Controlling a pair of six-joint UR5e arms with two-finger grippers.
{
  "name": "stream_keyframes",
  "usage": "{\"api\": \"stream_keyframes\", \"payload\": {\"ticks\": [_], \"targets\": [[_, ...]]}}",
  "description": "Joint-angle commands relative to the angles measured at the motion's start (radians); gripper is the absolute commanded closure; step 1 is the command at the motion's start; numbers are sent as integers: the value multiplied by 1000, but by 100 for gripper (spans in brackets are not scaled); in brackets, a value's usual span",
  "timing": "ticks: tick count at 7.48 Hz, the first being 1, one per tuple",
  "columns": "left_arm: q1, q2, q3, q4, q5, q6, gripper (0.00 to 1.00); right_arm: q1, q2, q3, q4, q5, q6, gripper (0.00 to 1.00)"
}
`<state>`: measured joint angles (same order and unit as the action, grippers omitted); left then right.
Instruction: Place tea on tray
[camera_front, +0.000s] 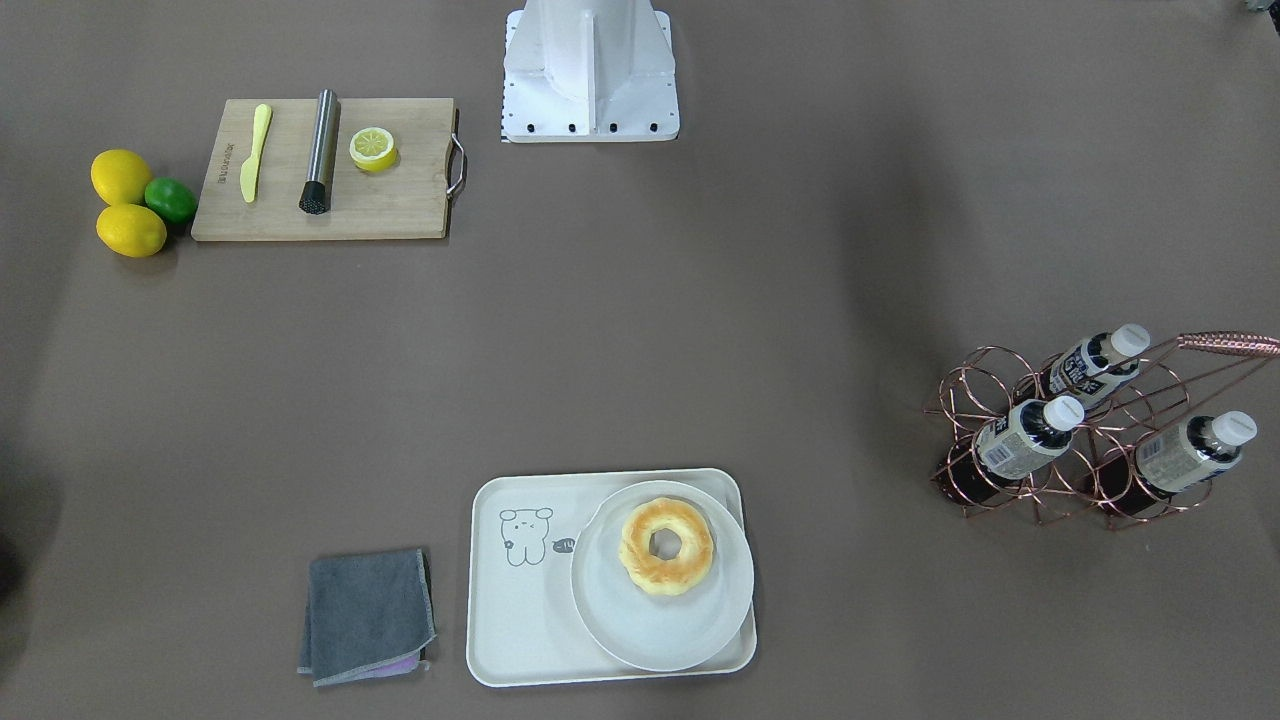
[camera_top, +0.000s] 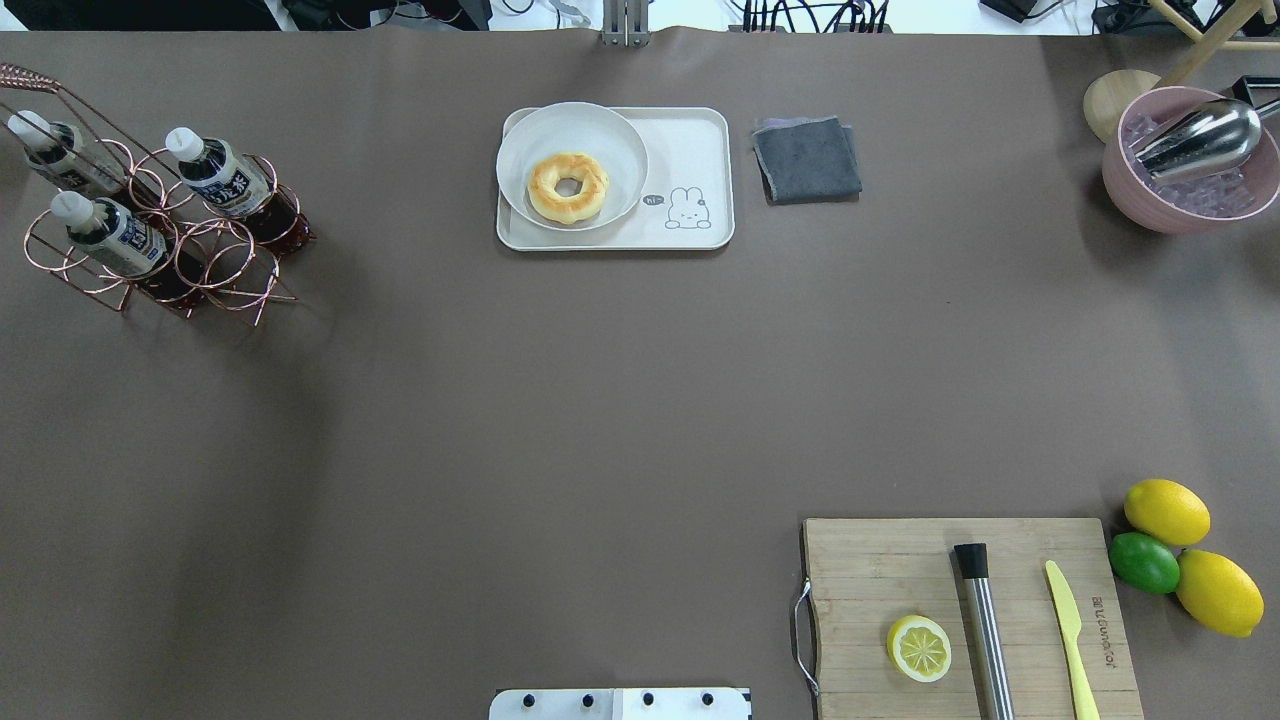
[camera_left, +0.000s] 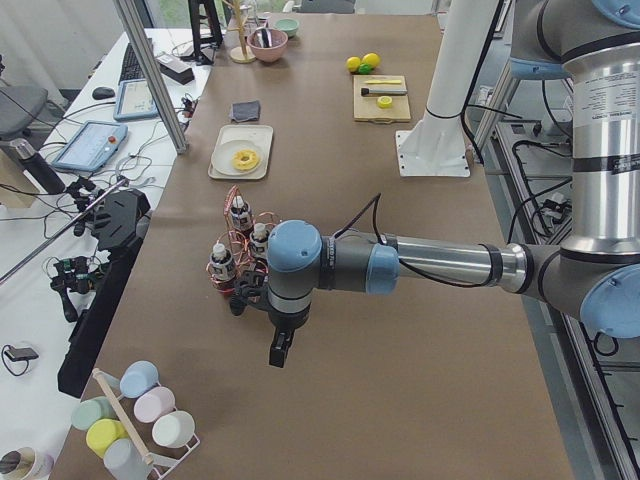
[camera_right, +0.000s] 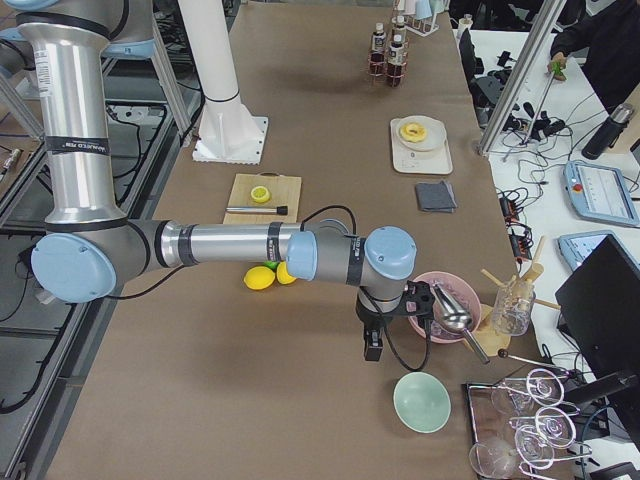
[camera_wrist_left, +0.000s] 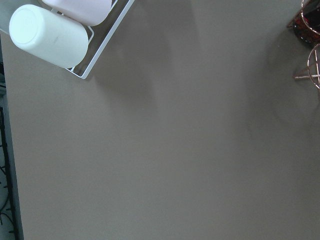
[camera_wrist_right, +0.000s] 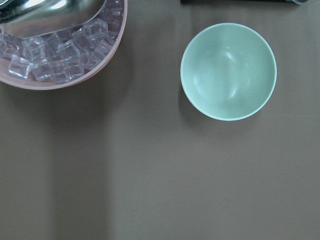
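Three tea bottles with white caps stand upright in a copper wire rack (camera_front: 1000, 500) at the table's left end: one (camera_front: 1025, 438) in front, one (camera_front: 1095, 365) behind it, one (camera_front: 1190, 450) beside it. They also show in the overhead view (camera_top: 215, 170). The cream tray (camera_front: 520, 600) with the cartoon drawing sits at the far middle of the table (camera_top: 690, 150). My left gripper (camera_left: 278, 352) hangs over the table just beside the rack; I cannot tell if it is open. My right gripper (camera_right: 372, 348) hangs near the table's right end; I cannot tell its state.
A round white plate (camera_front: 640, 630) with a doughnut (camera_front: 666, 546) fills half the tray. A grey cloth (camera_front: 365, 615) lies beside it. A cutting board (camera_top: 900, 560), lemons (camera_top: 1166, 511), a pink ice bowl (camera_top: 1190, 200) and a green bowl (camera_wrist_right: 228, 71) are on the right.
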<state>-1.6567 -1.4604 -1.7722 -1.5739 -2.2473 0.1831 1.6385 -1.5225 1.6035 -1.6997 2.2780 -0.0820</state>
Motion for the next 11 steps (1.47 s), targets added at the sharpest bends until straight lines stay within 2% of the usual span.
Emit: {"api": "stream_keyframes", "payload": {"ticks": [1,11], "targets": [[0,-2,-1,0,0,-1,3,1,-1,1,0,0,-2,0],[57,-2,-1,2,2,-1,3,3,2,0,0,0,-4,0]]}}
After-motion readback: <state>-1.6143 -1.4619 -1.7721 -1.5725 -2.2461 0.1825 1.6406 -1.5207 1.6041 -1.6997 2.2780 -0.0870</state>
